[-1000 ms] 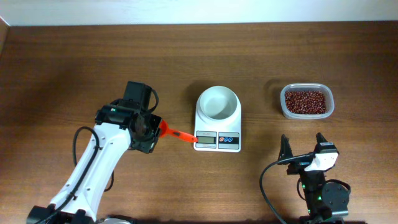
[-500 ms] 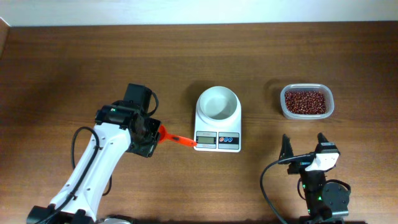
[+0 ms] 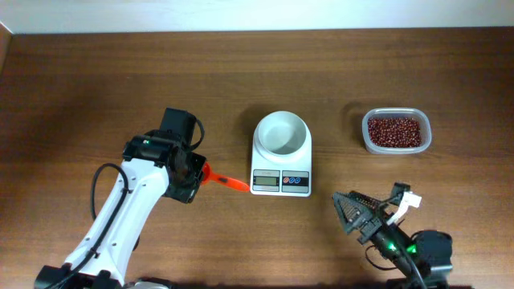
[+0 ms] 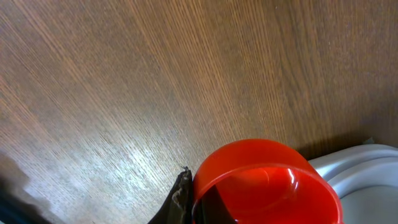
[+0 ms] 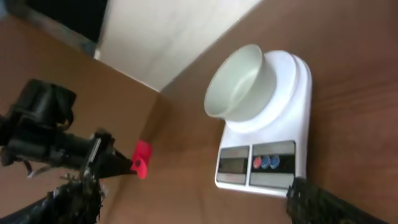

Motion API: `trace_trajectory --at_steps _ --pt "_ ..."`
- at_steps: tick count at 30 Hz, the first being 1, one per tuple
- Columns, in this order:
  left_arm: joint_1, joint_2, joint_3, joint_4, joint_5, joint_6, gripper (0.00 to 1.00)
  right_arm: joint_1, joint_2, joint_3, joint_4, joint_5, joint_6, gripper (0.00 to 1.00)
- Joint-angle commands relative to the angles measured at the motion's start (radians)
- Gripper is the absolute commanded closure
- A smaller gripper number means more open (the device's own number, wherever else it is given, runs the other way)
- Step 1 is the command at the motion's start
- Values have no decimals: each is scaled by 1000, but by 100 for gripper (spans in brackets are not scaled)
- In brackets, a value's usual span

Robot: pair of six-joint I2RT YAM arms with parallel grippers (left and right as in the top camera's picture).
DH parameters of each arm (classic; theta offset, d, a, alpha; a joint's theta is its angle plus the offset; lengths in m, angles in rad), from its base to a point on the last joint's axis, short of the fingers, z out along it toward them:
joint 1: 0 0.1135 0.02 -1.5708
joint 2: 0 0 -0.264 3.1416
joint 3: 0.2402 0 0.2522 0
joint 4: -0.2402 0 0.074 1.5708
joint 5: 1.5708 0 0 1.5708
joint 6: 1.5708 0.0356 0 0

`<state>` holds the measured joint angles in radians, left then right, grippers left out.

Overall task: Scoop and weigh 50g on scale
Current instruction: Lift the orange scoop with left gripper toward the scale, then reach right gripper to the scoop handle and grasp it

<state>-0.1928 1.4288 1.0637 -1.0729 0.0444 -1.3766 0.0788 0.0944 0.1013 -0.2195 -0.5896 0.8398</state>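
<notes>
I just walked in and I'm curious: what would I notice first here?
Probably the bright orange-red scoop, pinched in the left gripper just left of the white scale in the middle. Next come the dark red beans, heaped in a clear tub off to the right. The scale holds none yet.

The scale [image 3: 281, 164] sits in the middle of the table [image 3: 96, 72], with the bowl [image 3: 281, 132] on its rear half and its display toward me. To its right, well apart, stands the tub [image 3: 364, 132], with the beans [image 3: 393, 130] in it. The scoop [image 3: 229, 182] sits in my left gripper [image 3: 201, 174], just left of the scale's front corner. My right gripper [image 3: 371, 207] hangs before the tub, right of the scale's front.
</notes>
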Motion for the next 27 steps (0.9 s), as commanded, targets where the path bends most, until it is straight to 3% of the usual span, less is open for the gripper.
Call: trace_trajectory --at_steps 1,3,5,7,10,14,17,22,27 --pt "-1 -15 -1 -1 -15 16 100 6 209 179 -51 -74 -85 4" --pt "-1 -15 -1 -2 -14 16 100 6 412 254 -28 -183 -85 4" --pt "-9 -15 -1 -2 -1 16 100 17 616 263 134 -325 -84 5" --pt "-45 -15 -1 -1 38 16 100 87 801 263 270 -345 -31 10" --pt "-117 -15 -1 10 46 15 100 322 1075 263 639 -276 143 14" --pt "-150 -15 -1 21 85 -26 100 525 1218 263 876 -67 280 20" --pt "-150 -15 -1 22 126 -88 100 630 1227 263 891 113 376 28" --pt "-163 -15 -1 20 177 -93 100 662 1227 263 904 237 377 40" --pt "-213 -15 -1 21 177 -94 100 663 1227 263 935 242 376 55"
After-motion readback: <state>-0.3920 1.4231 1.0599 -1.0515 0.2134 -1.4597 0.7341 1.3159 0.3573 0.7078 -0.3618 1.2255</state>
